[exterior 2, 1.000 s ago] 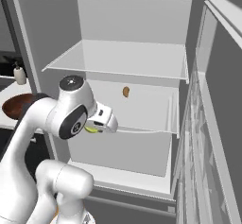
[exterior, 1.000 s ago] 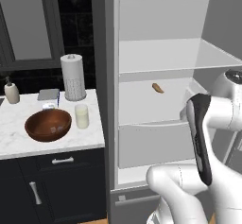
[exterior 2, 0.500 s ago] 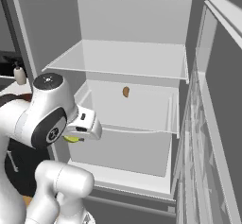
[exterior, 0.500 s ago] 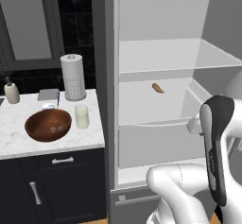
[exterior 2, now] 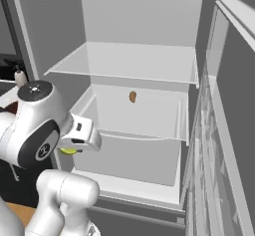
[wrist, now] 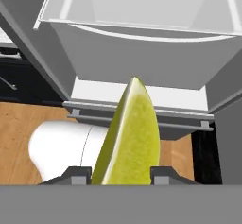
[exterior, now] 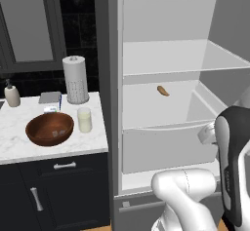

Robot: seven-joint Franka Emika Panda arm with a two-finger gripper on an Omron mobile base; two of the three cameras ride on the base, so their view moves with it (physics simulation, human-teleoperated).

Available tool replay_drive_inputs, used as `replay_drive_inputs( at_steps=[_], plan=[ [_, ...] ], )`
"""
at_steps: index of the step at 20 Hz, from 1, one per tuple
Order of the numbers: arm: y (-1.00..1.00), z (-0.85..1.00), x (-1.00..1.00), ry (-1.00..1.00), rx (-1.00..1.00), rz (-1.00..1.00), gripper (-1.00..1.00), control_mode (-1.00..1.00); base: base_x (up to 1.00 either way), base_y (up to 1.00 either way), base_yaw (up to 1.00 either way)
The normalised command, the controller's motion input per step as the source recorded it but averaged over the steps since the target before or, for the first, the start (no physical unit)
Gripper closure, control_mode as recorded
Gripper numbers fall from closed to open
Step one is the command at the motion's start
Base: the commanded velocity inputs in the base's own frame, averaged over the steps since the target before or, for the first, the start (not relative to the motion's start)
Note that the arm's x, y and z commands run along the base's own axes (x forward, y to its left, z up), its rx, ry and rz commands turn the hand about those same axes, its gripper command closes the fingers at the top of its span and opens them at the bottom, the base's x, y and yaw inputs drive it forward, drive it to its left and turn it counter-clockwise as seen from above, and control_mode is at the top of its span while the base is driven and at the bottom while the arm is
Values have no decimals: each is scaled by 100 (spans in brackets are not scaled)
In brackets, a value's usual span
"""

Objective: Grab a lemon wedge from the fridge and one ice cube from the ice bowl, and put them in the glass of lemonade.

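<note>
The two small dark fingertips (wrist: 79, 173) are seen closed against either side of a tiny yellow-green lemon wedge (wrist: 129, 135), which is held upright between them with its pointed end uppermost in the hand view. The two-finger gripper (wrist: 120, 173) is thus clamped on the wedge. In the right base view a sliver of the yellow-green piece (exterior 2: 68, 151) is visible beneath the white hand, outside the front of the tall grey fridge (exterior 2: 219, 110) and to the left of its open compartment. The fridge door is seen swung open at the right of that view. Inside, white shelves and a white drawer (exterior: 166, 147) are observed, and a small orange-brown item (exterior: 163, 90) is noted lying on the middle shelf, well apart from the gripper. On the white marble counter (exterior: 14, 149) to the left of the fridge, a wide round reddish-brown wooden-looking bowl (exterior: 49, 128) is recorded, with a small clear tumbler of pale yellowish-white liquid (exterior: 85, 120) standing just beside it on its right. Behind these, a tall white paper towel roll (exterior: 74, 79) and a beige soap bottle (exterior: 11, 94) are seen standing against the dark wall.
</note>
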Motion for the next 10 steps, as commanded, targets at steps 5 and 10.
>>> replay_drive_inputs(
  at_steps=[5, 10],
  plan=[
    [1, 11, -4, 0, -2, 0, 100, -100, 0, 0, 0],
    [0, 0, -10, 0, 0, 0, 100, 100, -40, 1, 1]
  ],
)
